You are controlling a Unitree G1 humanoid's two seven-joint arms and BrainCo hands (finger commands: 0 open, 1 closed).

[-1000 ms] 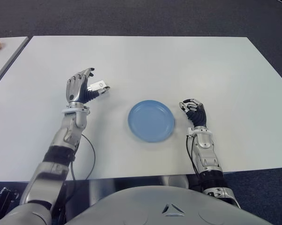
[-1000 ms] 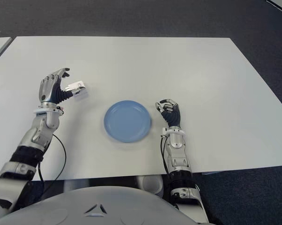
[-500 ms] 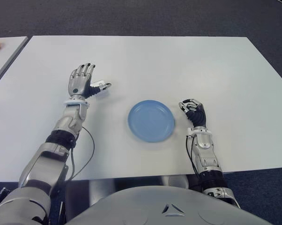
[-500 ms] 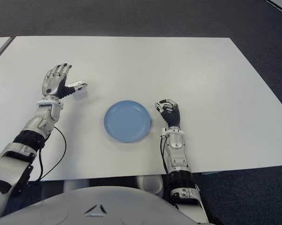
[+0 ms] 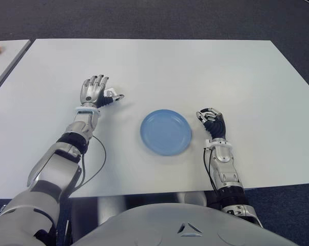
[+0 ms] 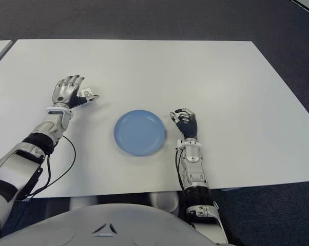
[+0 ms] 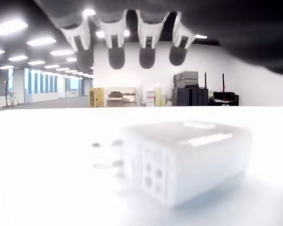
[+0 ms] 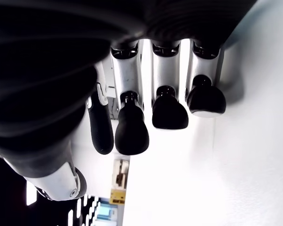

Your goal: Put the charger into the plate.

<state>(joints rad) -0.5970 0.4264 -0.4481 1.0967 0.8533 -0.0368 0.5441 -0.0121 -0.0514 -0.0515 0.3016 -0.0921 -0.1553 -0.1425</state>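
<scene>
- White charger (image 7: pixel 188 157) lying on the white surface (image 5: pixel 195 72), prongs pointing sideways, left of the blue plate (image 5: pixel 166 131) and well apart from it.
- Seen in the head views as a small white block (image 6: pixel 84 94) just beside the left hand (image 5: pixel 94 92), on its right, close by the thumb.
- Left hand spread wide over the charger, fingers (image 7: pixel 147 47) extended above it and clear of it, holding nothing.
- Blue plate near the middle of the surface, nothing in it.
- Right hand (image 5: pixel 211 122) just right of the plate, fingers (image 8: pixel 169 106) curled inward, gripping nothing.
- Dark carpet (image 5: pixel 144 20) beyond the far edge of the surface.
</scene>
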